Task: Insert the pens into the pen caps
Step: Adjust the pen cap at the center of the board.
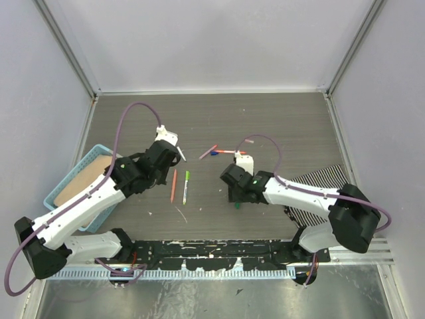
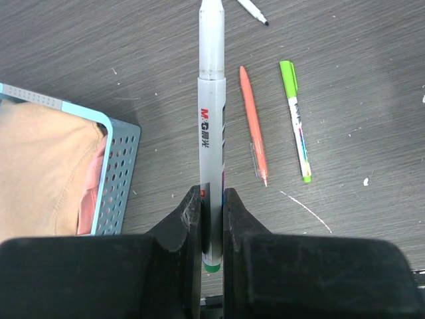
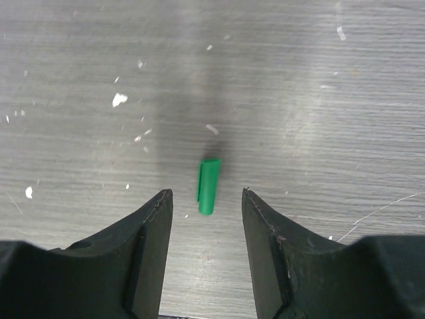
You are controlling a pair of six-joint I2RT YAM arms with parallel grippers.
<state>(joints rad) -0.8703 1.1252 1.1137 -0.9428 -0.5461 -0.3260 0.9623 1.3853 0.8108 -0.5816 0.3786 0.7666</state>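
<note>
My right tool sits spread over the green cap — I'd drop straight, then squeeze; left tool pinches the pen.

Dark grey wood-grain worktop, flecked white. Pale blue basket. One orange pen; a white pen with green ends; a grey-white pen with red lettering. Green cap. Black-and-white striped mat. Black left gripper and right gripper.

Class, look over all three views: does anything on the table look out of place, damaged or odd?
Nothing spilled or broken. The table is scuffed, with white flecks and a thin scratch. A green cap lies loose between the open right gripper's fingers; the left gripper grips a white pen.
</note>
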